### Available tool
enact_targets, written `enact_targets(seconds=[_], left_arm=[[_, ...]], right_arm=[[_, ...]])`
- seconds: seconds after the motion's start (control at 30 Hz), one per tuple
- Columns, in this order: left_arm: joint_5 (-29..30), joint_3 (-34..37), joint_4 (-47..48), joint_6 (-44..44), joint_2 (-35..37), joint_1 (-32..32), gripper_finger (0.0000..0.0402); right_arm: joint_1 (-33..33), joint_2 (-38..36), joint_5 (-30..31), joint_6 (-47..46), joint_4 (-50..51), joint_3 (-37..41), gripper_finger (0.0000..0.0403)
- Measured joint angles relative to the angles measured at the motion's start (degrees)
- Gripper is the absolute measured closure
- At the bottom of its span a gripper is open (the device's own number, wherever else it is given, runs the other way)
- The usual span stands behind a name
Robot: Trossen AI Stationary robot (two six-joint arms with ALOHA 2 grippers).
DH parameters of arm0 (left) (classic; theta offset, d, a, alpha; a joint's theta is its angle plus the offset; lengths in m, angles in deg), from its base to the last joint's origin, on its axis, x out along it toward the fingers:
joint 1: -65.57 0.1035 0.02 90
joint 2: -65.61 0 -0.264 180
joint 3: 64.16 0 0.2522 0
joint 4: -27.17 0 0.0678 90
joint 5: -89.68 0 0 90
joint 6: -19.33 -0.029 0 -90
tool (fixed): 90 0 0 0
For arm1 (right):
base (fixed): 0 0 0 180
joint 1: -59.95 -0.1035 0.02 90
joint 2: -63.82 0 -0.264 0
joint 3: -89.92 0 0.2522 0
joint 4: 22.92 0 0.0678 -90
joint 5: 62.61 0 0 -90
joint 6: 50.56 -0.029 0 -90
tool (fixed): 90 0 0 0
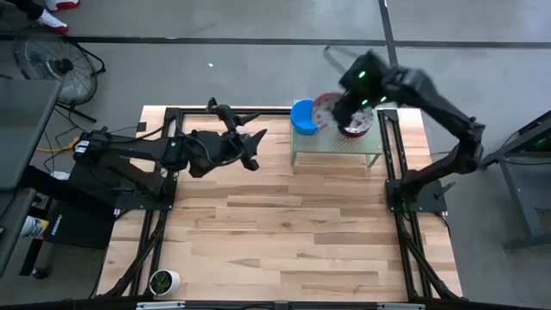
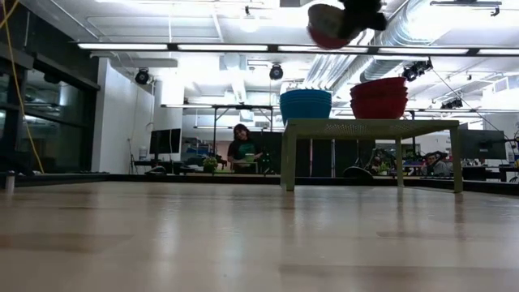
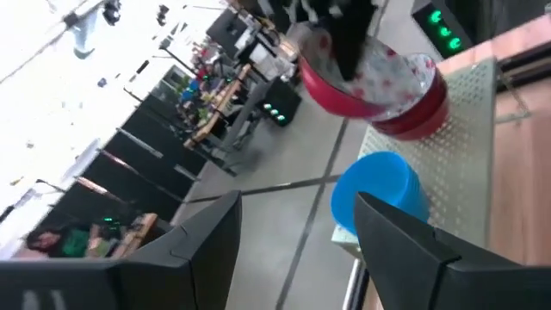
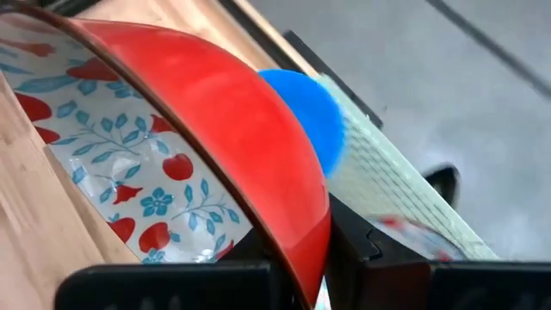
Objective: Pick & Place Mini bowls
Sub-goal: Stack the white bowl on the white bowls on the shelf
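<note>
- Right gripper (image 1: 342, 110) pinches the rim of a floral bowl (image 4: 172, 172), fingers closed on it, holding it in the air above the small green stand (image 1: 336, 148).
- Held bowl: red outside, white inside with red fruit and blue sprigs.
- Blue bowl stack (image 1: 302, 116) sits at the stand's 9 o'clock end, the red stack (image 2: 379, 97) at 3 o'clock.
- Left gripper (image 1: 250, 148) waits with fingers apart, holding nothing, at 9 o'clock of the stand.
- No writing is legible.

no text, labels or numbers legible
</note>
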Motion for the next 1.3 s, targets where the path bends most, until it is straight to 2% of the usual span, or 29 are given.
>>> enact_targets(seconds=[0.23,0.5,0.63,0.9,1.3], left_arm=[[-6.53,0.00,2.18,2.89,0.02,2.58,0.0184],[-12.93,0.00,6.87,4.23,0.02,7.71,0.0184],[-18.11,0.91,5.66,4.82,0.02,9.95,0.0184],[-21.12,7.26,5.15,8.75,0.00,11.60,0.0184],[-29.71,10.93,3.02,14.37,0.00,11.52,0.0184]], right_arm=[[15.39,-0.03,-10.30,-0.03,10.53,-6.84,0.0378],[26.61,0.94,-17.66,-1.08,17.36,-4.68,0.0378],[28.92,0.98,-19.54,-2.58,17.98,-0.23,0.0379],[32.36,1.02,-25.62,-2.79,17.05,8.17,0.0379],[35.64,1.05,-29.87,-3.02,16.83,12.88,0.0379]])
